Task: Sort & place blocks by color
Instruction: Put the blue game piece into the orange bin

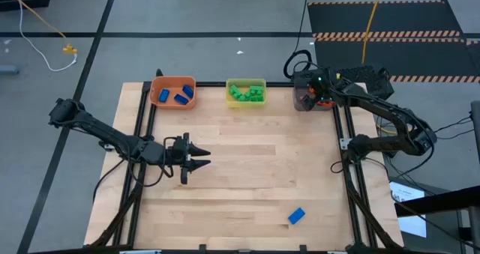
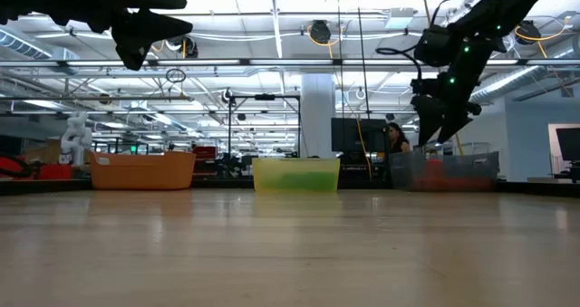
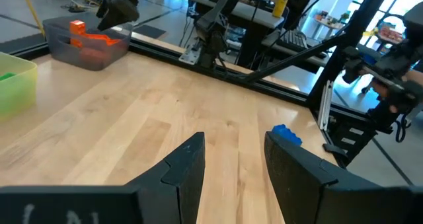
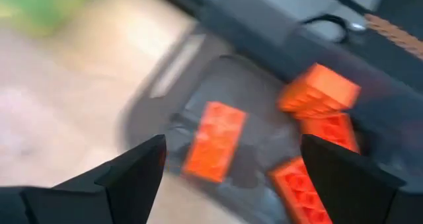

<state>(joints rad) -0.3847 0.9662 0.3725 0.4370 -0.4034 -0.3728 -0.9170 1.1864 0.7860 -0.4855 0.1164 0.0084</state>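
Note:
One blue block (image 1: 297, 216) lies flat on the table near its near edge, also seen in the left wrist view as the blue block (image 3: 285, 134). My left gripper (image 1: 208, 156) hovers open above the table's left middle, fingers pointing right, well short of that block. My right gripper (image 1: 309, 95) hangs open over the grey bin (image 1: 300, 103) at the far right; in its wrist view the right gripper (image 4: 231, 148) looks down on orange blocks (image 4: 215, 141) lying in that bin. Blue blocks (image 1: 174, 97) lie in the orange bin, green blocks (image 1: 246, 94) in the yellow bin.
The three bins stand in a row along the far edge: orange bin (image 1: 160, 84), yellow bin (image 1: 246, 82), grey bin. Black rails (image 1: 352, 179) run along the table's left and right sides. Bare wood lies between the bins and the blue block.

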